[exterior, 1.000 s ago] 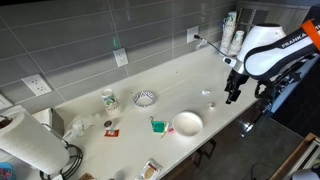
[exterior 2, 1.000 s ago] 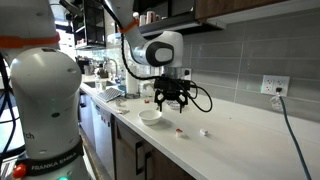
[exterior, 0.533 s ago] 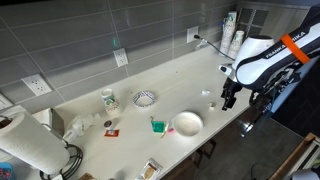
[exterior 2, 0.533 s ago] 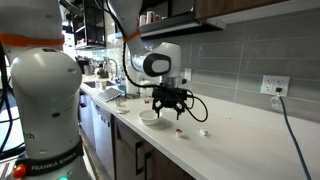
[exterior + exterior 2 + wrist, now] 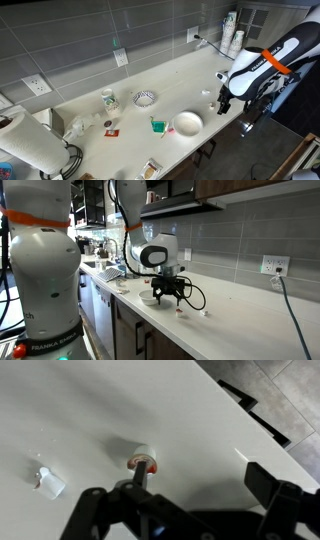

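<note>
My gripper (image 5: pixel 205 485) is open and empty, low over the white counter (image 5: pixel 200 420). In the wrist view a small round white cap with a red ring (image 5: pixel 142 459) lies just by one finger, and a small clear white piece (image 5: pixel 50 482) lies further off. The gripper shows in both exterior views (image 5: pixel 221 106) (image 5: pixel 168 294), beside a white bowl (image 5: pixel 187 123) (image 5: pixel 148 298). Two small bits (image 5: pixel 180 312) (image 5: pixel 204 311) lie on the counter close to it.
A green item (image 5: pixel 157 125), a patterned bowl (image 5: pixel 145 98), a cup (image 5: pixel 108 99) and a paper towel roll (image 5: pixel 25 140) stand along the counter. Stacks of cups (image 5: pixel 232 35) stand at the back corner. A wall outlet (image 5: pixel 273 266) has a cable (image 5: pixel 286 305) hanging over the counter.
The arm has come down and moved toward the bowl. The gripper is now lower over the counter, near the small cap, and still open.
</note>
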You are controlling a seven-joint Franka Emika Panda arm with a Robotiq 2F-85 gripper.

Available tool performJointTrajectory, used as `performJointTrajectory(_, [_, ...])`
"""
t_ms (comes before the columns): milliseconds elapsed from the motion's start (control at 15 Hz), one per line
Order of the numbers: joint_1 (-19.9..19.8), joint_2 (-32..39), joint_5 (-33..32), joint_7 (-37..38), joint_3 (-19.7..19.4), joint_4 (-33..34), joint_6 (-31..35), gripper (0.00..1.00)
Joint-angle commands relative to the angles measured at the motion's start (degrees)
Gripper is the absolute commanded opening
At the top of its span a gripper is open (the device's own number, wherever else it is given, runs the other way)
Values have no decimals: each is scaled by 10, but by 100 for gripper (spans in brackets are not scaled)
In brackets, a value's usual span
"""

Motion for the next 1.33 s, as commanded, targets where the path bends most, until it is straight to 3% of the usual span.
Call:
performJointTrajectory(0, [-3, 54, 18, -17, 5, 24, 44, 100])
performJointTrajectory(733, [-18, 145, 3, -12, 3, 102, 56, 100])
performJointTrajectory(800, [-66, 148, -54, 32, 40, 105, 58, 100])
performJointTrajectory(1267, [-111, 174, -156, 91, 59, 130, 55, 98])
